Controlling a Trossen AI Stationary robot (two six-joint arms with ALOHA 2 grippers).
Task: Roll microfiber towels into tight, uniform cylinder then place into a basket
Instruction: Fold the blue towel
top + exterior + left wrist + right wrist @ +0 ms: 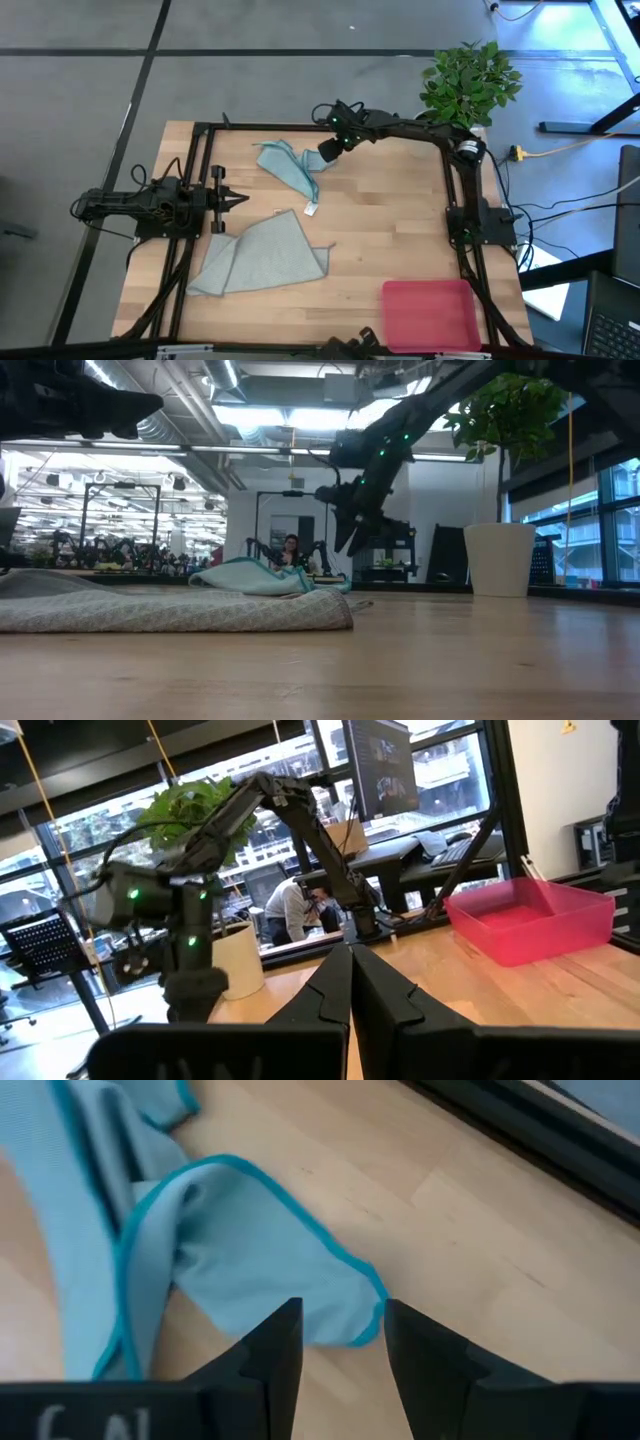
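Right pincer point(342, 1342) is hovering, jaws parted and empty, over the crumpled teal-blue towel point(288, 165). Grey-green towel point(262, 258) is lying unrolled near the closed left pincer point(238, 199). Pink basket point(432, 314) is sitting empty; nothing rolled.

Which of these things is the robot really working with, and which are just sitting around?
Part of the job:
- teal towel, crumpled, below the open right gripper
- grey-green towel, loosely folded
- pink basket, nothing in it
- left gripper, shut, waiting at the table's left

Just there:
- potted plant at the far corner
- yellow cable on the floor
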